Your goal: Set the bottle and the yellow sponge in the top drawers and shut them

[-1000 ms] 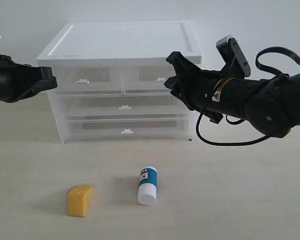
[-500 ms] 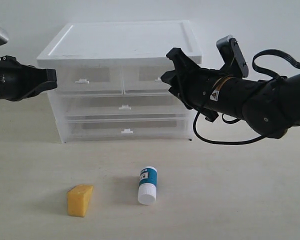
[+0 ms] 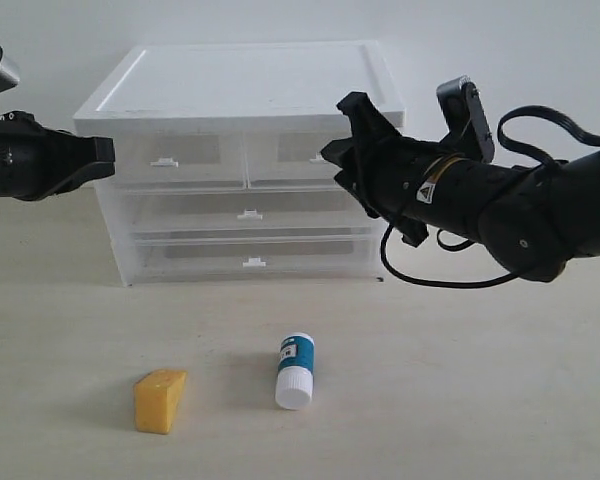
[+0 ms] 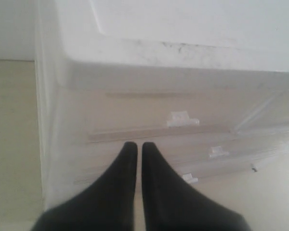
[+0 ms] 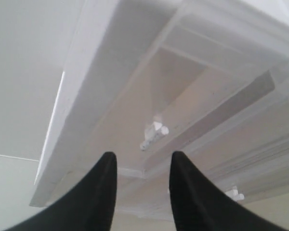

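The white bottle [image 3: 296, 370] with a teal label lies on the table in front of the chest, cap toward the camera. To its left stands the yellow sponge [image 3: 160, 400]. Both top drawers are pushed in: the left one [image 3: 175, 160] with its tab handle [image 4: 182, 118], the right one [image 3: 290, 155] with its tab handle [image 5: 154, 134]. My left gripper [image 3: 108, 157] [image 4: 136, 144] is shut and empty, just off the chest's left front corner, level with the left drawer. In front of the right drawer my right gripper [image 3: 340, 128] [image 5: 143, 155] is open, its handle a little beyond the fingertips.
The white-topped chest [image 3: 250, 85] stands at the back of the table, with two full-width drawers [image 3: 250, 215] below the top pair. A black cable [image 3: 450, 283] hangs under the right arm. Bare tabletop [image 3: 480, 400] extends to the right of the bottle.
The right gripper has shifted slightly left, closer to the top right drawer's front. The left gripper has barely moved. Bottle and sponge have not moved.
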Controlling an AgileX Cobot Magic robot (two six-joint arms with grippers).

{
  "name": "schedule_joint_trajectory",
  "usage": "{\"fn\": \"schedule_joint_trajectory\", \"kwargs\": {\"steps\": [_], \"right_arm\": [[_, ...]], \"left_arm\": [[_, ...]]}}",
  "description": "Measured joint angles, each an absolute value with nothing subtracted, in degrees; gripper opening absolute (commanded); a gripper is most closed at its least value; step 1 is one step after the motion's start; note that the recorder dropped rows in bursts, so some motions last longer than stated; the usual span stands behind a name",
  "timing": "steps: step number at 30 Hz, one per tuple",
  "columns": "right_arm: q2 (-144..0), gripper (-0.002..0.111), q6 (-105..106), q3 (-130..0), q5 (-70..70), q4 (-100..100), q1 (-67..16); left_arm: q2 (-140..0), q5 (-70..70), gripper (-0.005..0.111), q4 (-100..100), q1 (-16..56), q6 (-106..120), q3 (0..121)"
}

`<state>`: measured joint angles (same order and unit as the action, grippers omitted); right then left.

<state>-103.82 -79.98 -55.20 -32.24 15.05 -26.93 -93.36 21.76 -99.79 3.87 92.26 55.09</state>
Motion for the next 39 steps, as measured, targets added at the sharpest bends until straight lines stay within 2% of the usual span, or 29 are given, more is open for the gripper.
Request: {"fn": "schedule_joint_trajectory", "kwargs": {"steps": [12,39], "right_arm": [[-107.5,0.032,-82.3,-56.8,-37.9,13.5,-26.9],[-112.0,0.032,-79.5,-60.7,-37.5,11.6,-27.0]], "left_arm": [[-93.4,21.8,0.004,-99.8,3.9,92.6,55.1],[-93.4,21.7,0.004,-99.8,3.9,94.1,55.1]]}}
